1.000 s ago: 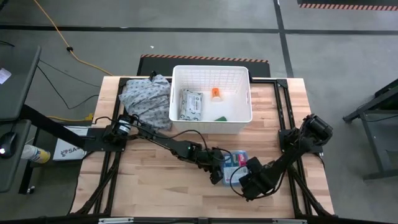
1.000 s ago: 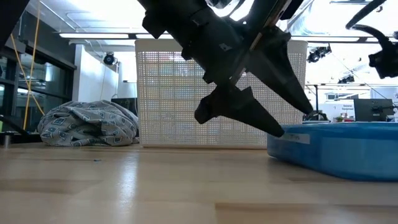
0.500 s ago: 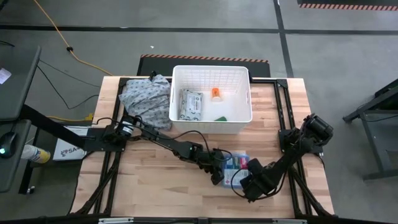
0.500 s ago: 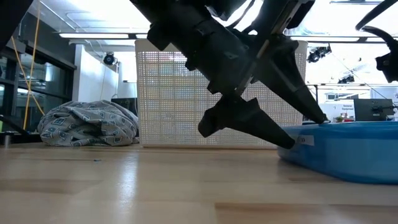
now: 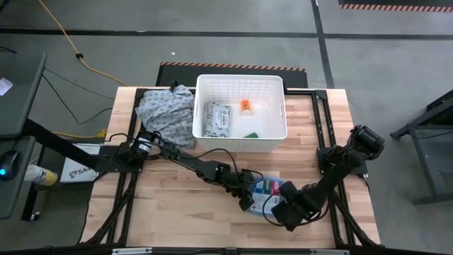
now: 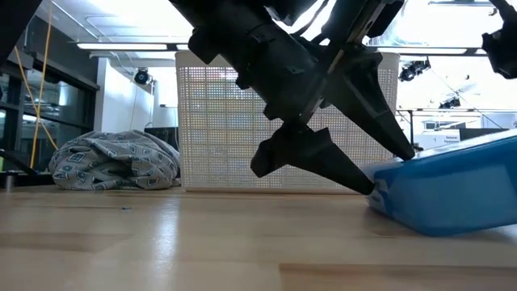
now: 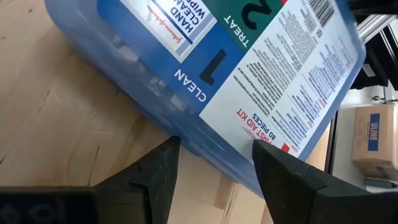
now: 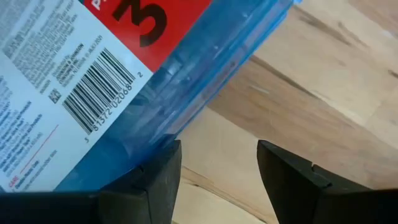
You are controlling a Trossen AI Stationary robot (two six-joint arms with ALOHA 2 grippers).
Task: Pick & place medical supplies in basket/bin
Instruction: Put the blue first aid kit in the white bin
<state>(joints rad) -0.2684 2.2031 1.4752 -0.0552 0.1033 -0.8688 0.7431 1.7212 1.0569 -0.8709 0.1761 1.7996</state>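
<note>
The blue box lies near the table's near edge, tilted in the low view: its left lower edge is on the wood and its right side is raised. My left gripper is open at the box's left end. My right gripper is open at its near right corner. The white basket stands at the far side and holds the grey-white wipes pack, the orange bottle and the green tube. The white tube is not visible. My left gripper comes from the table's left, slanting down, with the box's left edge between its open fingers. The lower fingertip is against the box's end wall and the upper one reaches over its top. My right gripper meets the box's blue edge with one finger, and the box lies over that fingertip. The other finger stands free above the wood. The box's right side is raised off the table.
A grey patterned cloth heap lies left of the basket at the far left. Bare wood stretches left of the box along the near edge. The table's black frame rails run along its right side.
The left gripper has moved down a little. The right gripper has crept nearer the box's near right corner. The box, flat a second ago, has tipped: its right side has risen while its left lower edge stays down.
</note>
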